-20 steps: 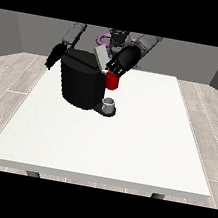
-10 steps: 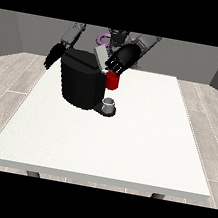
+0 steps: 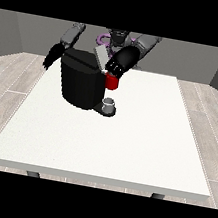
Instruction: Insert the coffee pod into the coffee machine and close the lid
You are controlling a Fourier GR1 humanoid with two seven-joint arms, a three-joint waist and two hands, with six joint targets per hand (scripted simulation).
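With its fingers' state impossible to tell, the hand at the view's right [image 3: 121, 62] hovers at the coffee machine's [image 3: 82, 83] two o'clock, over its raised lid [image 3: 100, 59]; a skewed push could jam the lid.

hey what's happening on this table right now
A humanoid robot stands behind a white table working at a black coffee machine. The hand at the view's right is over the top front of the machine, just above a red thing at the machine. The hand at the view's left hangs beside the machine. A small grey thing sits on the machine's base at the front. The lid looks raised.
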